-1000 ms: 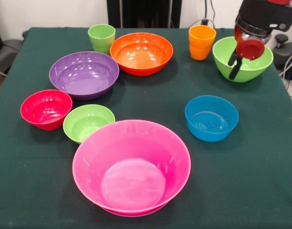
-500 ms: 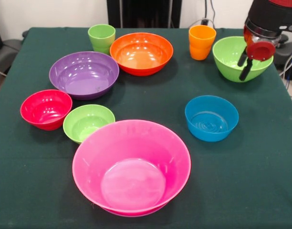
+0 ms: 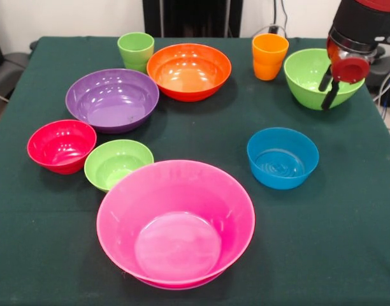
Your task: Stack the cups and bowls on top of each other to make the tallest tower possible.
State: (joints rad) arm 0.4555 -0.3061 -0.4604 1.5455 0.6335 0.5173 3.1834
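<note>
All bowls stand apart on the green cloth. The huge pink bowl [image 3: 175, 220] is nearest the camera and holds nothing. One purple bowl [image 3: 112, 99], the large orange bowl [image 3: 189, 71] and the large lime green bowl [image 3: 313, 76] stand further back. The small red bowl [image 3: 61, 145], small lime green bowl [image 3: 117, 164] and blue bowl [image 3: 282, 157] sit between. The light green cup [image 3: 136, 51] and orange cup [image 3: 269, 55] stand upright at the back. A second purple bowl is out of view. My gripper [image 3: 324, 97] is open at the large lime green bowl's front rim, holding nothing.
The table's [image 3: 348, 210] right edge runs close beside the large lime green bowl. Cables and a dark chair show beyond the right edge. The orange cup stands just left of the large lime green bowl.
My gripper has moved to the right, along the large lime green bowl's front rim. No bowl or cup has moved.
</note>
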